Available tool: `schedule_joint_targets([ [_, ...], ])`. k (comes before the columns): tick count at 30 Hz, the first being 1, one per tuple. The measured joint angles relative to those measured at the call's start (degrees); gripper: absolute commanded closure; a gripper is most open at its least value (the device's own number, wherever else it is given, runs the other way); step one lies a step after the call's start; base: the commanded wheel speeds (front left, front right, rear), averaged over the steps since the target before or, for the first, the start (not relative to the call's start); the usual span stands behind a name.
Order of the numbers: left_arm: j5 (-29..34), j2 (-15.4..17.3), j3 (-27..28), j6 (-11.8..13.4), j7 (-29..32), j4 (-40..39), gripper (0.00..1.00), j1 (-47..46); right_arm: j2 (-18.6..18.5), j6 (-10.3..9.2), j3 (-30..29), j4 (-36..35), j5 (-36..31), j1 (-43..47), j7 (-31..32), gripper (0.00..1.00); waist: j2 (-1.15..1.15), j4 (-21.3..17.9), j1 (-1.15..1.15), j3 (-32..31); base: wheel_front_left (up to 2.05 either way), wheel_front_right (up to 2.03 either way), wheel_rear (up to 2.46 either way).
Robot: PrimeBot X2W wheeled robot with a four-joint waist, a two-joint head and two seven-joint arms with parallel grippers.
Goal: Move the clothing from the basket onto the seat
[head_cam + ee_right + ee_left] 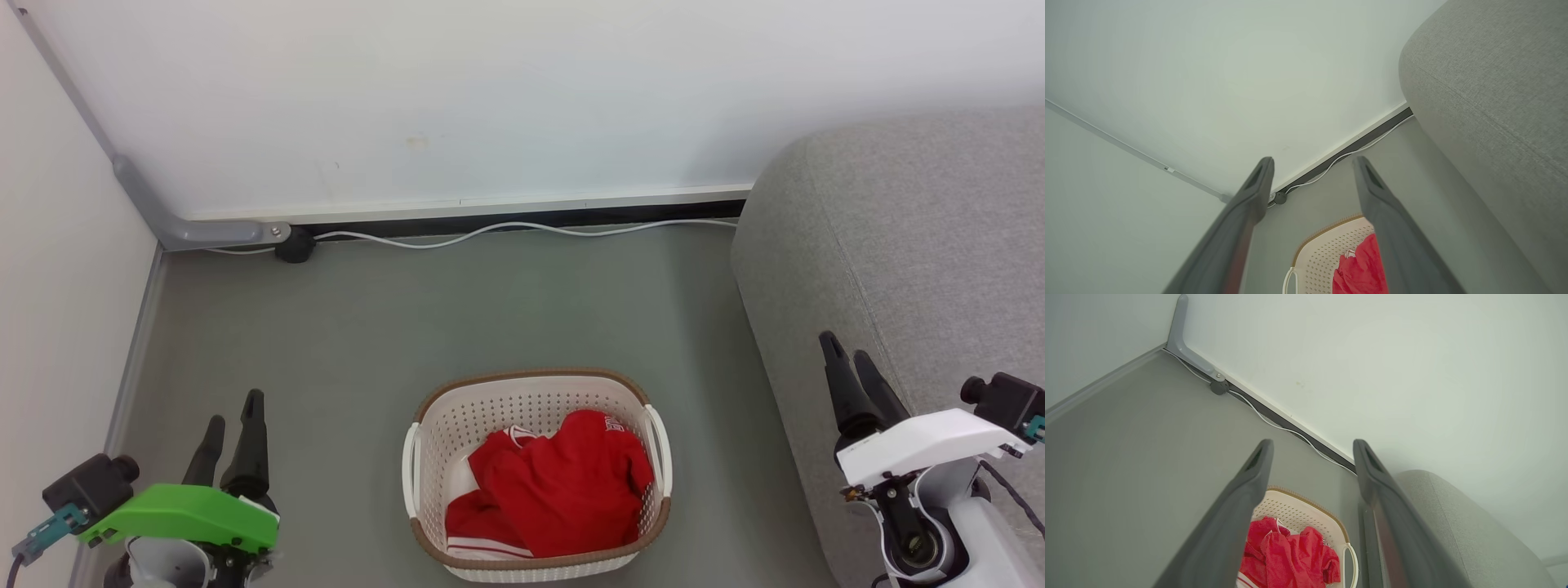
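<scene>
I am holding my left gripper (234, 408) open and empty above the floor (326, 327). In the middle, the clothing (563, 490) is lying bunched inside the basket (522, 378). It is looking soft, light and floppy, so I am judging a pinch on the raised fold near its top best. My right gripper (842, 346) is hanging open, also empty, just beside the sofa (914, 245).

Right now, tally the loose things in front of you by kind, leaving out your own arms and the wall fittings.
basket: 1
clothing pile: 1, red; separate garments cannot be told apart
sofa: 1
cable: 1, white, along the wall
Total: 4
</scene>
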Motion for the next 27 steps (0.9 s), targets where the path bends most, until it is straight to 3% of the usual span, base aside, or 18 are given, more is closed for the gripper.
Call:
schedule_joint_targets([
  [27,24.13,1.97,-3.85,0.85,-5.25,-4.31,0.00,2.26,-1.71,-2.37,4.93,-0.32,-19.51,0.70,-5.54,0.00,0.00,-0.77,0.00,0.48,0.00,0.00,0.00],
])
